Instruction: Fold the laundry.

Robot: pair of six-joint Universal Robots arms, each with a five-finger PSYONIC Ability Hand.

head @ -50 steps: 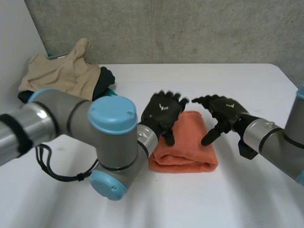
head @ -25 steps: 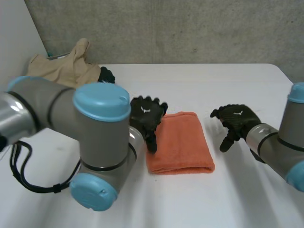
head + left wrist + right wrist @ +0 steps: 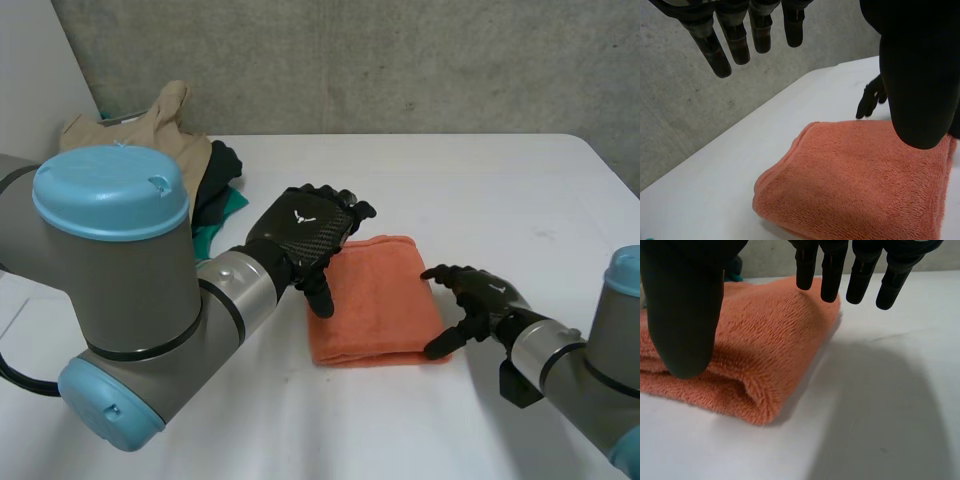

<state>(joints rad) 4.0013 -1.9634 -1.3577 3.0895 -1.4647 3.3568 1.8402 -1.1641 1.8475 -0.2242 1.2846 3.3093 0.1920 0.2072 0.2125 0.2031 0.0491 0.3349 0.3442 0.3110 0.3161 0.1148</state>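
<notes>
while left hand (image 3: 300, 236) hovers, folded orange towel (image 3: 381, 302)

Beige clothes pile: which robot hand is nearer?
Left. The left robot hand is at the orange towel's edge toward the beige clothes pile; the right robot hand is at its opposite edge.

The left arm (image 3: 120, 280) hides the near part of the clothes pile (image 3: 150, 140). The left hand (image 3: 305, 238) covers one far corner of the towel (image 3: 385, 300).

The orange towel (image 3: 380, 300) is fuzzy terry cloth, the bench (image 3: 500, 190) is smooth matt white, and the wall (image 3: 400, 60) behind looks like rough concrete.
</notes>
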